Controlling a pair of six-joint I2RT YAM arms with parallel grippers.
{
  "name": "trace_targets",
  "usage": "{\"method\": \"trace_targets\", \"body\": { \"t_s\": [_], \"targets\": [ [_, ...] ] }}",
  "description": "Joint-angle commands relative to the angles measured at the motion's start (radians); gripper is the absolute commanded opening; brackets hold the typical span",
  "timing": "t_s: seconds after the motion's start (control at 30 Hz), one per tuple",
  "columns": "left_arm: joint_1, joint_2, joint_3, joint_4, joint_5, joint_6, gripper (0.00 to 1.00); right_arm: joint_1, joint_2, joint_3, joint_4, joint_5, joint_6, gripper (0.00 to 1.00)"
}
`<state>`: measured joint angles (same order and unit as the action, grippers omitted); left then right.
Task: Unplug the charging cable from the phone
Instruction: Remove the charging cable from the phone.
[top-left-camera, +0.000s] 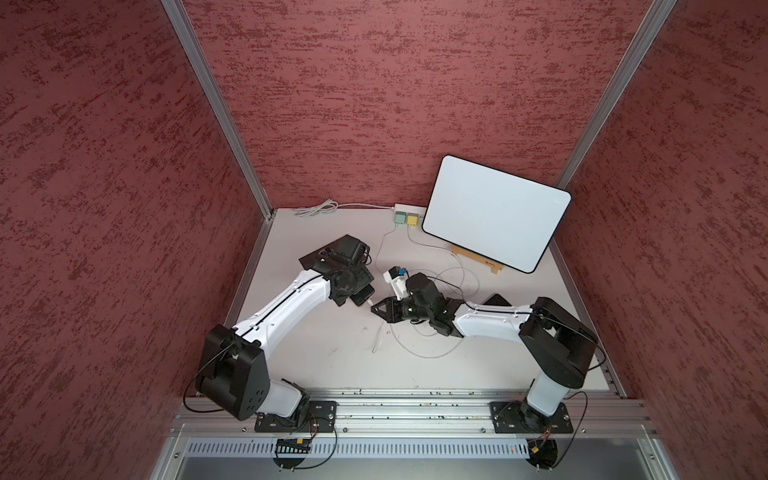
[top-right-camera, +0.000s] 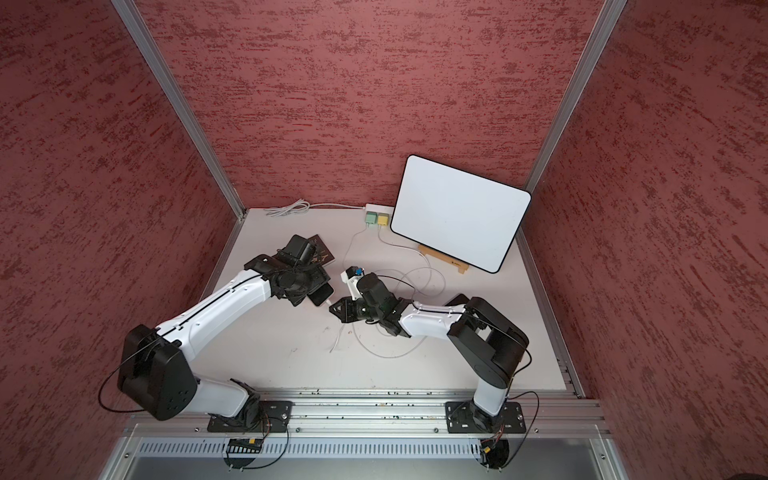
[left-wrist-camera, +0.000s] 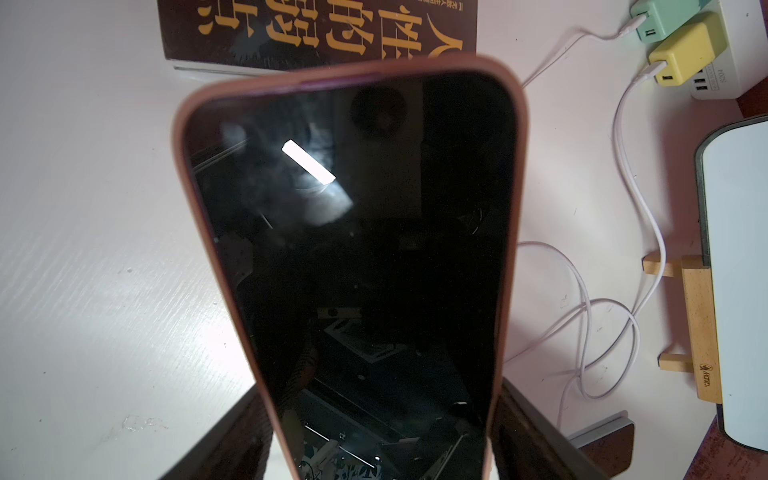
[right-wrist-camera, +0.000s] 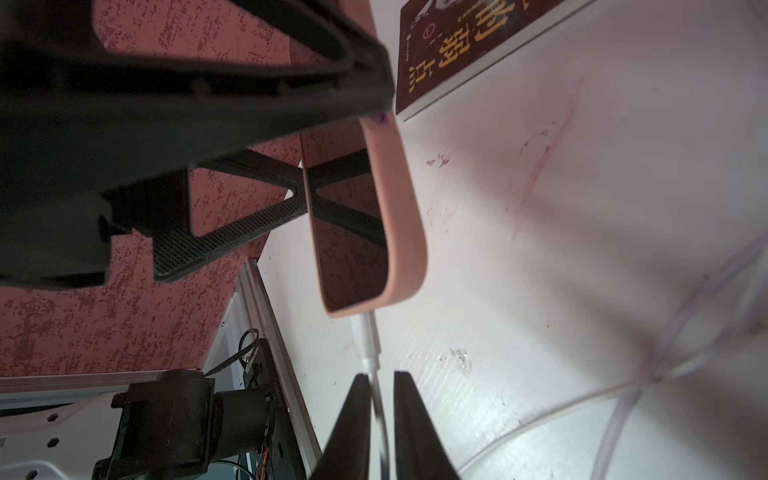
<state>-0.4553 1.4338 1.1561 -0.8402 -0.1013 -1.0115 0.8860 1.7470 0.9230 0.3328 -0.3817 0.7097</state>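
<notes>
Glossy phone (left-wrist-camera: 353, 270), matt case (right-wrist-camera: 403, 208)

Enclosed robotics test cell, apparently a laboratory: mottled red wall panels (top-left-camera: 374, 83), silver aluminium profile post (top-left-camera: 218, 108) upper left, white tabletop (top-left-camera: 332, 365) centre, slotted grey cable duct (top-left-camera: 374, 449) along the bottom.

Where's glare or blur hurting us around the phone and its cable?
Left wrist view: the pink-cased black-screen phone mirrors a bright lamp bar and the rig. Right wrist view: the near black gripper fingers and the thin white charging cable between them blur; its plug at the phone is sharper. Both top views: the white rounded-rectangle board is blown out, featureless.
</notes>
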Motion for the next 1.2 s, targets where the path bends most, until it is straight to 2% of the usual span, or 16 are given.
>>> {"method": "trace_targets", "body": {
  "t_s": [0.0,0.43,1.17],
  "targets": [
    [0.009,-0.037,0.006,0.043,0.009,0.029,0.63,0.007,0.005,0.004,0.018,0.011,-0.007,0.14],
    [0.015,-0.038,0.013,0.043,0.015,0.033,0.61,0.008,-0.012,-0.002,0.019,0.005,-0.014,0.07],
    [0.044,-0.021,0.034,0.042,0.019,0.038,0.6,0.008,-0.026,-0.019,0.023,0.005,-0.024,0.02]
  ]
}}
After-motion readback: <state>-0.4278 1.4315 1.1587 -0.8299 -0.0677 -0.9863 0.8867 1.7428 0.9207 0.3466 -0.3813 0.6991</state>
